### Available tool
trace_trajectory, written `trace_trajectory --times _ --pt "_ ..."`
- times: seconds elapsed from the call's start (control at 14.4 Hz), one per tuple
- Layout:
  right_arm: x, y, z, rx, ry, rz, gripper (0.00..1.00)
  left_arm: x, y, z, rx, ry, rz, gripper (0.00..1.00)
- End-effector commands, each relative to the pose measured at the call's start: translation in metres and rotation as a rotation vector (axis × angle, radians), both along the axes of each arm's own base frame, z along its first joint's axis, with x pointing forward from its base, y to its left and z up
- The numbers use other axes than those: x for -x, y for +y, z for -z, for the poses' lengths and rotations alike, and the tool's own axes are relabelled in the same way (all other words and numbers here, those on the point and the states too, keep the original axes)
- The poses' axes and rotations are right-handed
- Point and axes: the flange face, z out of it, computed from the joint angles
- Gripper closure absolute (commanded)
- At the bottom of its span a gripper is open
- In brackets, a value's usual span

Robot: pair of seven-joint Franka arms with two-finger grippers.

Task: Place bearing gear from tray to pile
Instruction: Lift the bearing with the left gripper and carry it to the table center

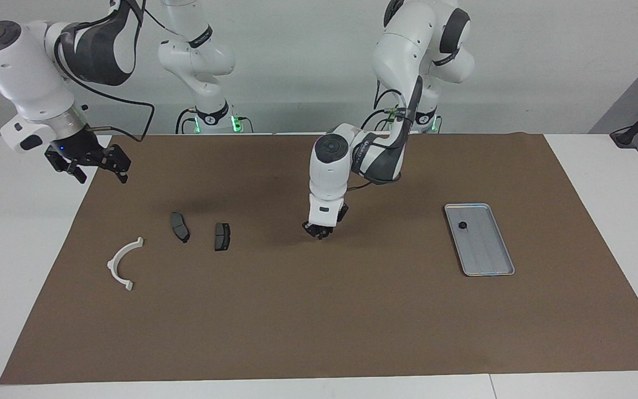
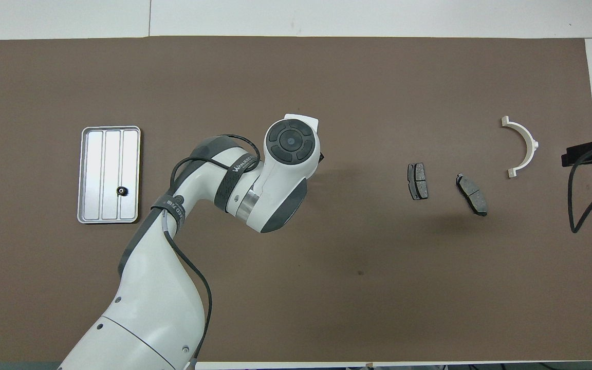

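Facing view. Found the left end effector (image 1: 318, 231) low over the bare brown mat (image 1: 319, 321) at mid-frame, between the tray (image 1: 489, 267) at the frame's right and the pile at its left. Could not tell whether clenched, released or carrying anything. Spotted one small dark bearing gear (image 1: 462, 225) lying in the tray, near its upper end. Noted the pile's parts, all lying apart: a brake pad (image 1: 180, 226), a second brake pad (image 1: 222, 236), and lower left of them a white bracket (image 1: 122, 265). Found the right end effector (image 1: 91, 160) released, jaws spread, waiting at the frame's upper left over the mat's edge.

Overhead view. Lost the left end effector beneath its own wrist at frame centre. Saw the bearing gear (image 2: 121, 191) low in the tray (image 2: 84, 174) at the frame's left, well apart from the pile at the right.

Judged the step as transit between tray and pile. Called next for either a low, gentle set-down beside the pads, or a precise pinch on that tiny gear.
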Motion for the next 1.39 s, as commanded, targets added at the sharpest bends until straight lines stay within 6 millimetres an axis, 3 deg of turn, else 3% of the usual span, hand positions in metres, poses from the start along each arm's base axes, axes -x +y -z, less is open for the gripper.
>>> trace_trajectory --times 0.0,0.21,1.32 --pt "-0.002 0.001 0.011 -0.002 -0.009 -0.018 0.00 0.002 0.000 0.006 -0.002 -0.013 -0.020 1.00" --pt "-0.002 0.001 0.013 -0.004 -0.010 -0.021 0.00 0.008 -0.011 0.004 0.014 -0.031 -0.035 1.00" --pt "-0.006 0.002 0.018 -0.003 -0.013 -0.021 0.00 0.016 -0.009 0.026 0.031 -0.055 -0.060 1.00"
